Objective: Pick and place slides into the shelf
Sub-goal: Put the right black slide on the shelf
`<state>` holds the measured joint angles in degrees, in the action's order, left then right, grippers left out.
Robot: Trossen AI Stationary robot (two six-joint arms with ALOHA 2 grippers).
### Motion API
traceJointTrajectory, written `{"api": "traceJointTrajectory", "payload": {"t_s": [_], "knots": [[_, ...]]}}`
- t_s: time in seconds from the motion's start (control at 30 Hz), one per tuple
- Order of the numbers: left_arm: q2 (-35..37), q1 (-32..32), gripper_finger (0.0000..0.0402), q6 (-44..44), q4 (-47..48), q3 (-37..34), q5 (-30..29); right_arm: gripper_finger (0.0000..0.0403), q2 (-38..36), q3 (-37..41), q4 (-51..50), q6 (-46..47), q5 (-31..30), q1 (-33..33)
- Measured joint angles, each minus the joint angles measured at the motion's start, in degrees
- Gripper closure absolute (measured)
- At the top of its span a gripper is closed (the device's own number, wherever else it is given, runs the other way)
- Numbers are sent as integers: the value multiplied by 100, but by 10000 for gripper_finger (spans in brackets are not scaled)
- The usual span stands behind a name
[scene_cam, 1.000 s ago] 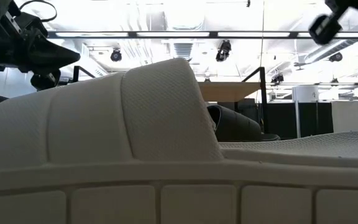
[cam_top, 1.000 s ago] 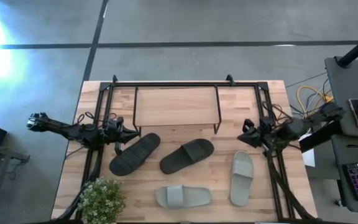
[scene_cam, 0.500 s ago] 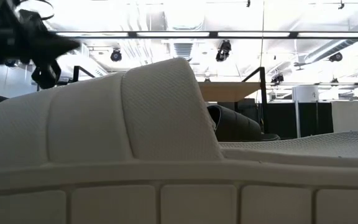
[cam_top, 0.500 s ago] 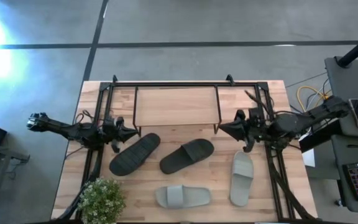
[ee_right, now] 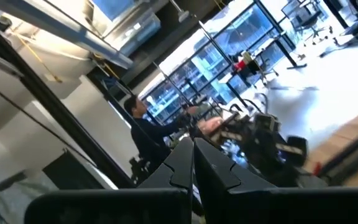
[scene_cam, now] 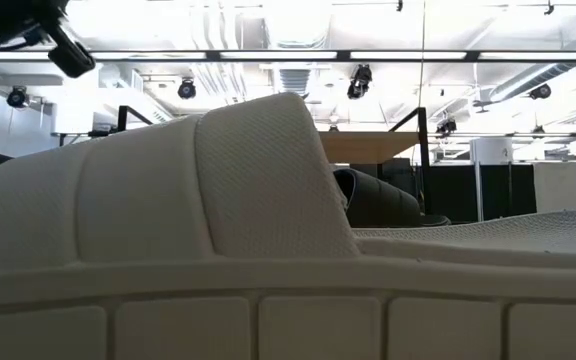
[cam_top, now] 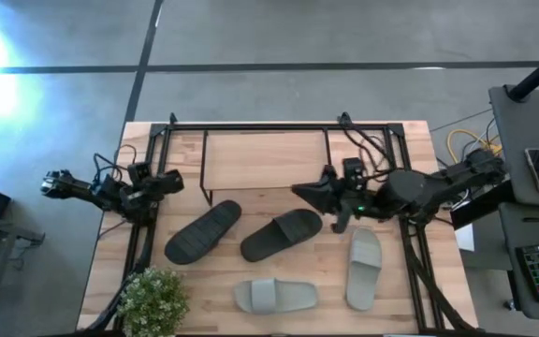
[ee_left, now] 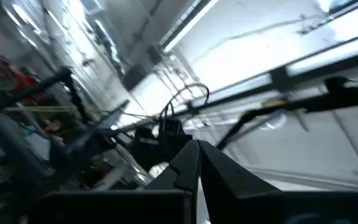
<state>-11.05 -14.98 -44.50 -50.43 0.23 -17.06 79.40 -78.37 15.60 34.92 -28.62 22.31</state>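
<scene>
Tabletop (cam_top: pixel 410 140) — right tool (cam_top: pixel 299 190) closed, above dark slide (cam_top: pixel 282 234).

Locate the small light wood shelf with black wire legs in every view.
High view: the light wood shelf sits at the table's far middle, beyond the dark slides.
Low view: its plank shows behind the big pale slide.
Left wrist view: not in it.
Right wrist view: not in it.
Shared landmark: the pale slide.

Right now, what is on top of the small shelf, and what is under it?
The shelf has nothing on its wood top. Under it cannot be seen from above; all four slides lie on the table in front of it.
</scene>
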Motion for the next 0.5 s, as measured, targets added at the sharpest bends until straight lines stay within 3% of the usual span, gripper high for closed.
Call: {"api": "traceJointTrajectory", "payload": {"t_s": [0.2,0.27,0.33,0.5], "knots": [[5,-2,402,-104,-3,2,735,394,1027,-1265,-118,-842,20,-27],[22,-2,402,-165,-9,2,872,394,1233,-1549,-605,-817,219,-35],[22,-2,402,-88,-6,2,983,394,1396,-1828,-1474,-450,310,-37],[14,-2,402,286,47,33,1390,394,1716,-2497,-4601,1790,173,29]]}}
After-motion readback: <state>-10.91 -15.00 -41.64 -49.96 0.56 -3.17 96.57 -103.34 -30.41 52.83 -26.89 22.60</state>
